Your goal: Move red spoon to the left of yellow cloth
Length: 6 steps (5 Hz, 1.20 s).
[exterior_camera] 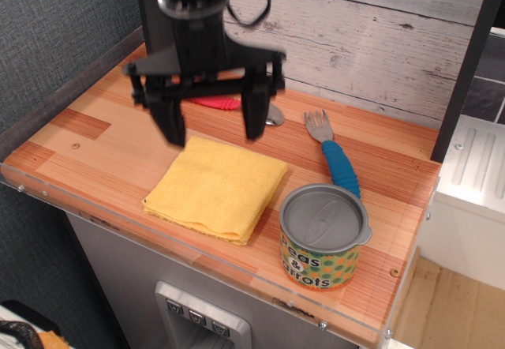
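Note:
The yellow cloth [215, 187] lies folded flat on the wooden counter, left of the can. The red spoon [223, 104] lies behind the cloth near the back wall, mostly hidden by my gripper; a bit of its red handle and its silver bowl [274, 114] show. My gripper [211, 130] hangs open and empty, its two black fingers [170, 122] spread wide well above the cloth's far edge, in front of the spoon.
A blue-handled metal fork [334, 158] lies right of the spoon. A can labelled peas and carrots [323, 237] stands at the front right. A dark post [152, 25] stands at the back left. The counter has a clear plastic front edge [197, 258].

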Each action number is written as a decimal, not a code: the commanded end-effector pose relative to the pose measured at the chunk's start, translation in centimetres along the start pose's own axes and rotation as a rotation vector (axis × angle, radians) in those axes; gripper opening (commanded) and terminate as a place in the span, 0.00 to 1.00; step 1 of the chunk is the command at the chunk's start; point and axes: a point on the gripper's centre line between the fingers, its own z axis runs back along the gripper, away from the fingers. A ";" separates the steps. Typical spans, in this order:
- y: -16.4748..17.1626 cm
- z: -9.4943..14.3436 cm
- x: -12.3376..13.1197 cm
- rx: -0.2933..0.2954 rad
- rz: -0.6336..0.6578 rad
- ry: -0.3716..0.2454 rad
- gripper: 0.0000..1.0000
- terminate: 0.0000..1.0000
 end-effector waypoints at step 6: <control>1.3 -8.9 14.9 0.004 0.872 -0.090 1.00 0.00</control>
